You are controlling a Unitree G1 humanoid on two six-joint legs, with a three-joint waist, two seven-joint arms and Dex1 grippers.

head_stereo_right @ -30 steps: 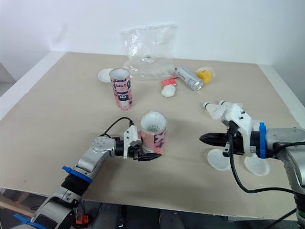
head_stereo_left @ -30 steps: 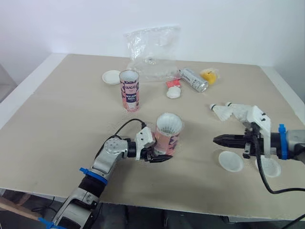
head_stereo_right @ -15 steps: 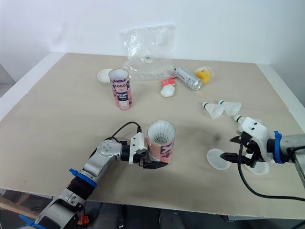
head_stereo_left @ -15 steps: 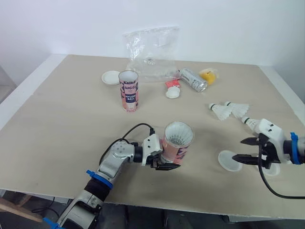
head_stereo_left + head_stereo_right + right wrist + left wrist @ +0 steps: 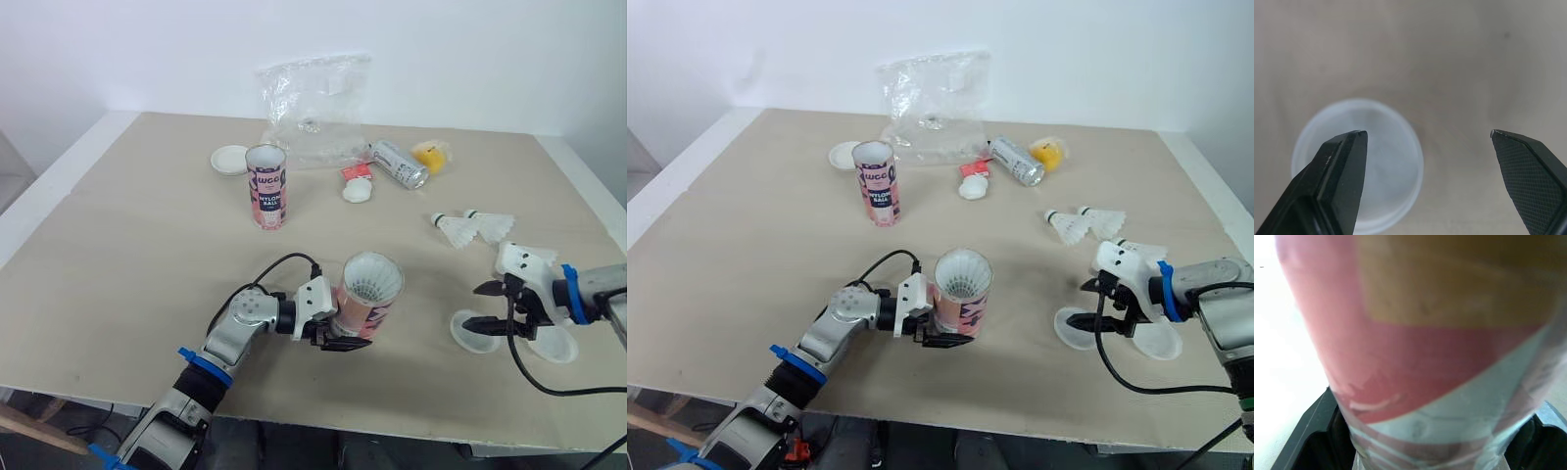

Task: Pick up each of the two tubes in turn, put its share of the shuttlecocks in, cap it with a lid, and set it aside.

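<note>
The near tube (image 5: 368,302) is held at the front of the table (image 5: 118,255). The far tube (image 5: 265,186) is stood behind it, leftward. A lid (image 5: 475,331) is laid to the near tube's right.

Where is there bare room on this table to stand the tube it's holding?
Widest: the left side of the beige table, beyond the upright pink tube. Also the middle, between that tube and the two white shuttlecocks. Crowded: the far edge around the clear plastic bag and silver can, and the white lids by the right gripper.
</note>
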